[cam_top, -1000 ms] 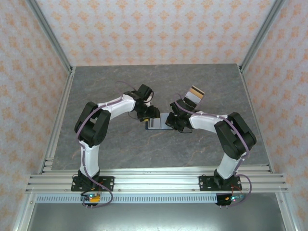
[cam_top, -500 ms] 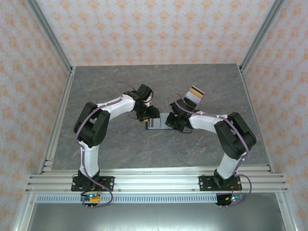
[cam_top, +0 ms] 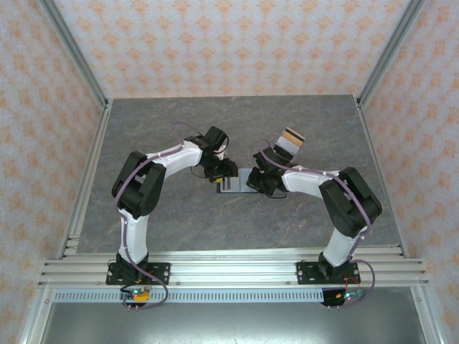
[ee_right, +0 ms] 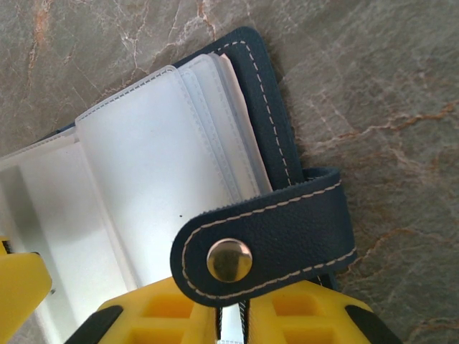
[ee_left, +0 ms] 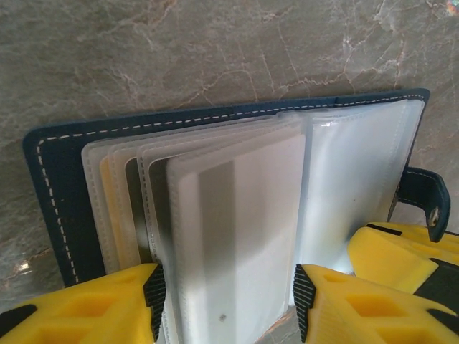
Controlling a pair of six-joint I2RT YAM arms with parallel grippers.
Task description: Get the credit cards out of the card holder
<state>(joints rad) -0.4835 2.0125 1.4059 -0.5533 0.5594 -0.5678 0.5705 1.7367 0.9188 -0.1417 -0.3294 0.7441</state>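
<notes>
Holder [cam_top: 235,180] open at centre of top view, between grippers. Left gripper [ee_left: 226,301]: pads straddle front sleeve [ee_left: 178,236] with pale card [ee_left: 251,215] inside, not clamped. Right gripper [ee_right: 233,326]: pinched on holder edge under tab [ee_right: 272,229]. Loose cards [cam_top: 290,141] to holder's upper right. Versus second ago: left gripper hardly moved; holder unmoved.

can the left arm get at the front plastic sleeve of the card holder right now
Likely yes: the left pincer straddles the front sleeve with nothing between. The right pincer grips the card holder at its tab side, clear of that sleeve. Whether the pads touch yet, I can't tell.
</notes>
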